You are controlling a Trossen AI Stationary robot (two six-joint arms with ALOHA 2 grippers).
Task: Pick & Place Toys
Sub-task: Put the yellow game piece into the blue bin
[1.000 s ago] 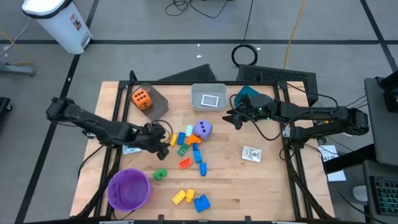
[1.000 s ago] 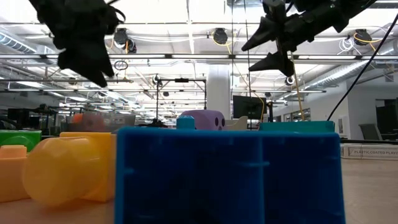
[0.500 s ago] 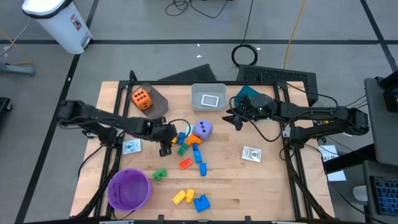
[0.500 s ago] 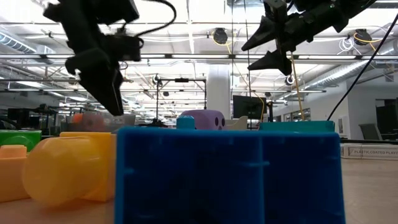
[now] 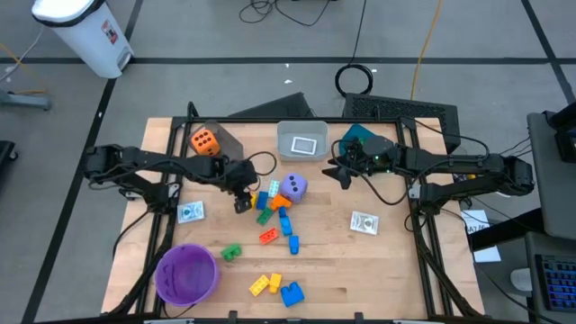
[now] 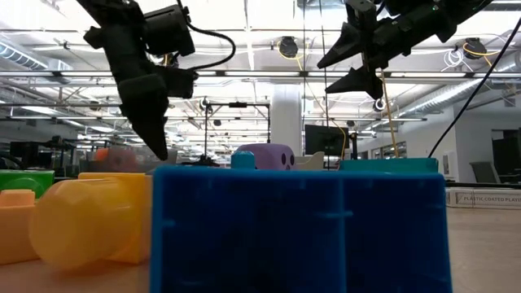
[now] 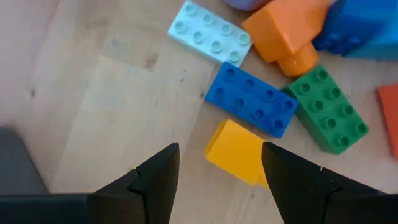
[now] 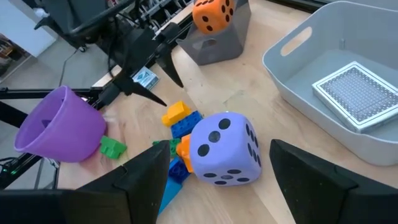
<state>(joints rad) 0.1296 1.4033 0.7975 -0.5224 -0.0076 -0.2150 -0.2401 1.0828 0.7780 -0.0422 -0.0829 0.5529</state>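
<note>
Left tool (image 7: 214, 165) open, empty, poised above yellow brick (image 7: 239, 151) at frame centre-left in the high view. Risks nudging adjacent blue brick (image 7: 252, 106) on closing. Right tool (image 5: 340, 170) open, idle upper right.

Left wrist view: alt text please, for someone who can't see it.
The left gripper, open and empty, hangs over a yellow brick on the wooden table. Past it lie a blue brick, a green brick, a pale blue brick and an orange brick.
</note>
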